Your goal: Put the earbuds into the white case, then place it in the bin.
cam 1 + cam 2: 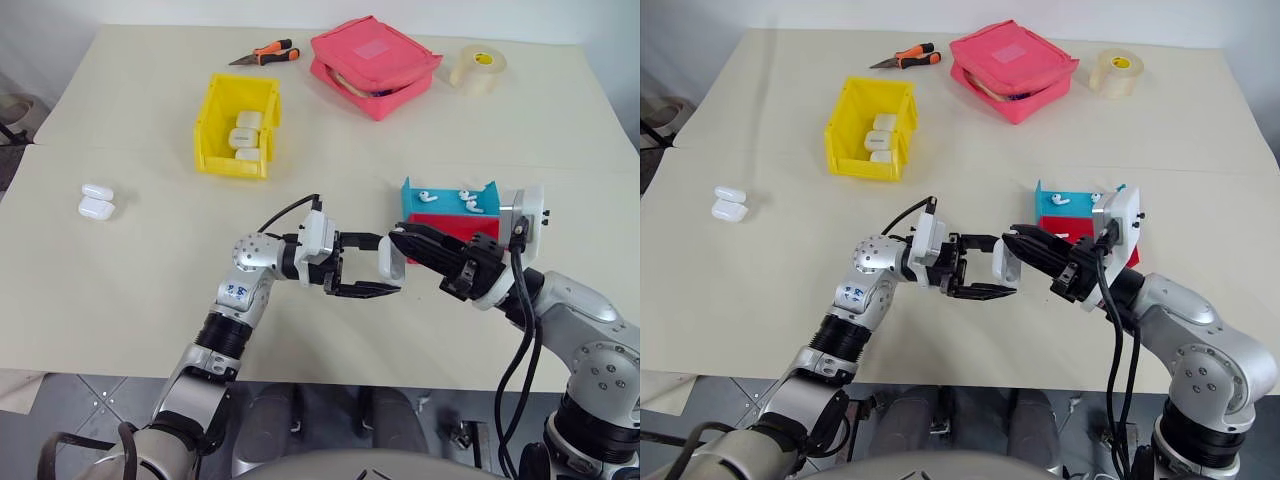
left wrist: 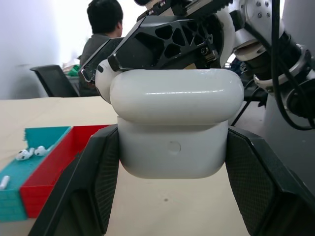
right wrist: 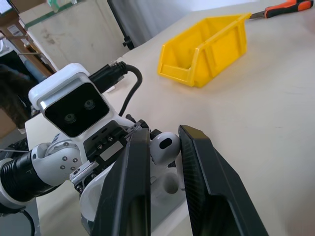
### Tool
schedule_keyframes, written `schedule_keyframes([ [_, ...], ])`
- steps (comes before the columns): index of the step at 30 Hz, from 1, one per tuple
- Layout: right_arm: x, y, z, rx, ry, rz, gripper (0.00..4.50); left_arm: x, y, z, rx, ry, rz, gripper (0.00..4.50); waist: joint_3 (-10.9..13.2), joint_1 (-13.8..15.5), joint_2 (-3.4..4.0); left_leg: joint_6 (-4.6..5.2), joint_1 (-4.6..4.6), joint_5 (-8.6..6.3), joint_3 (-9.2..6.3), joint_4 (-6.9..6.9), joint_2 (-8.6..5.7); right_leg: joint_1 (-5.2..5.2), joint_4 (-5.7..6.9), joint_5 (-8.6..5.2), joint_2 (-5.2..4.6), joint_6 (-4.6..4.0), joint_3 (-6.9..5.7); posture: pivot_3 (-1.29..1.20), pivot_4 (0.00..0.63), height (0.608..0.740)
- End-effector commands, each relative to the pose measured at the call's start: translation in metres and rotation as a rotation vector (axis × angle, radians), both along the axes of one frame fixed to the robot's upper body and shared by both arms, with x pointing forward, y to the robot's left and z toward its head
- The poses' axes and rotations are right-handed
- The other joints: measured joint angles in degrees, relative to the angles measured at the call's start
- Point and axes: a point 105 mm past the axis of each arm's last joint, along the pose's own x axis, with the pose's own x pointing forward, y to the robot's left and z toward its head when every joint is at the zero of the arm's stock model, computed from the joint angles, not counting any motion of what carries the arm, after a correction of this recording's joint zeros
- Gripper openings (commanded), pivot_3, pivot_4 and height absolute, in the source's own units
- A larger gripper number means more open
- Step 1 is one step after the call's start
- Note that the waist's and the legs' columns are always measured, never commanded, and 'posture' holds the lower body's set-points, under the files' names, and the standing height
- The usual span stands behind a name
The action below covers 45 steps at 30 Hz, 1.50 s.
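Observation:
My left gripper (image 1: 386, 266) is shut on the white case (image 1: 391, 262), held above the table's middle with the case (image 2: 172, 147) clamped between both fingers and its lid open. My right gripper (image 3: 165, 133) faces it from the right and is shut on one earbud (image 3: 165, 146), which hangs just over the case's open well (image 3: 166, 184). More earbuds (image 1: 430, 196) lie in the blue tray (image 1: 410, 190). The yellow bin (image 1: 207, 120) stands at the back left with several white cases (image 1: 245, 135) inside.
A red tray (image 1: 450, 226) adjoins the blue one, partly behind my right wrist. An open white case lies at the far left. A pink pouch (image 1: 375, 62), a tape roll (image 1: 477, 68) and an orange-handled tool (image 1: 266, 54) sit along the back. A person (image 2: 103, 29) sits beyond the table.

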Motion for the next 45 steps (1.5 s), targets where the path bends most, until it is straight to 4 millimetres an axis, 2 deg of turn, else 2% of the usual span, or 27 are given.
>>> schedule_keyframes([
  [1,-0.003,0.005,0.003,0.02,-0.043,0.007,0.5,-0.006,-0.001,0.021,-0.063,-0.049,-0.049,2.79,0.0,0.0,0.0,0.0,0.0,0.0,0.0,0.0,0.0,0.0,0.0,0.0,0.0,0.0,0.0,0.0,0.15,0.74],
  [14,-0.003,0.022,-0.006,0.077,-0.035,0.033,0.5,0.0,-0.001,0.028,-0.078,-0.047,-0.047,2.79,0.0,0.1,0.0,0.01,0.0,0.0,0.0,0.0,0.0,0.0,-0.01,0.0,0.0,0.0,0.0,0.0,0.15,0.74],
  [27,-0.001,0.027,0.004,0.133,-0.054,0.03,0.5,0.003,-0.004,0.023,-0.075,-0.065,-0.046,2.79,0.0,0.0,0.0,0.02,0.01,0.0,0.0,-0.02,0.01,0.0,-0.02,0.0,0.01,0.0,0.0,0.0,0.15,0.74],
  [40,0.007,0.035,0.003,0.168,-0.057,0.044,0.5,-0.006,-0.011,0.015,-0.059,-0.097,-0.096,2.79,0.0,0.1,0.0,0.03,0.0,0.0,0.0,-0.02,0.0,0.0,-0.03,0.0,0.01,0.0,-0.01,0.0,0.15,0.74],
  [45,0.006,0.035,-0.004,0.151,-0.043,0.044,0.5,-0.007,-0.012,0.017,-0.068,-0.102,-0.097,2.79,0.0,0.0,0.0,0.03,0.0,0.0,0.01,-0.05,0.02,-0.01,-0.06,0.0,0.01,0.0,-0.01,0.0,0.15,0.74],
])
